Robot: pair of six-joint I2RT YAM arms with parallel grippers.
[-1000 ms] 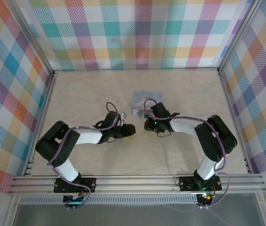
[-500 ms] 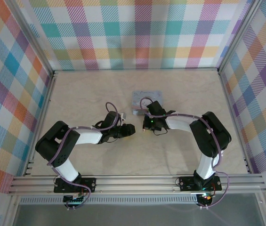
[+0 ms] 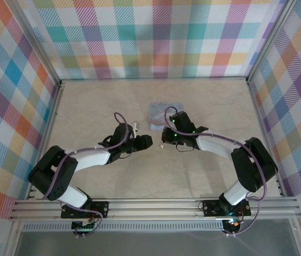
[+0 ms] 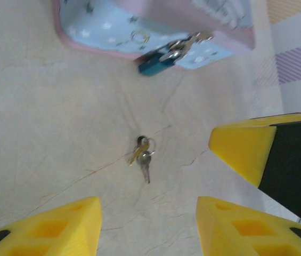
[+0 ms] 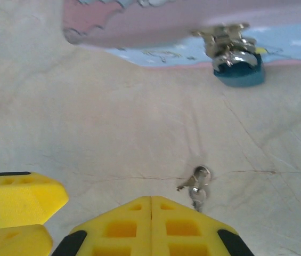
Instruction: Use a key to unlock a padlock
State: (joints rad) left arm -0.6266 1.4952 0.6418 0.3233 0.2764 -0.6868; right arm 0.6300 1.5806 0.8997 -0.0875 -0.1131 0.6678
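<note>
**Top view:** Two arms meet at mid-table, just near of a pale blue tin. The left gripper and right gripper face each other nose to nose, close but apart. The padlock is too small to pick out from here, but the key shows as a small pale shape by the right gripper's fingertips.

**Left wrist camera:** The left gripper's yellow fingers stand apart, with nothing between them but bare table. The key, a small silvery one sharing a ring with what looks like a second, lies flat just beyond the fingertips, in line with the gap. Farther on, the dark-blue padlock hangs from a metal clasp on the side of the tin that faces the grippers. One finger of the right gripper juts in from the right.

**Right wrist camera:** The right gripper's fingers are pressed together and hold nothing. The key lies just beyond their tips, a little to the right. The padlock hangs from the tin's clasp at the far right, and the left gripper's fingers show at the near left.

The step in hand appears to be picking up the key. It is probably best done by one gripper alone. The open left one could straddle the flat key, come down until its pads meet the table, and close on the key's head, leaving the blade free for the lock. The closed right gripper would do well to give it room. The ring may swivel, and so thin a key could slip.
</note>
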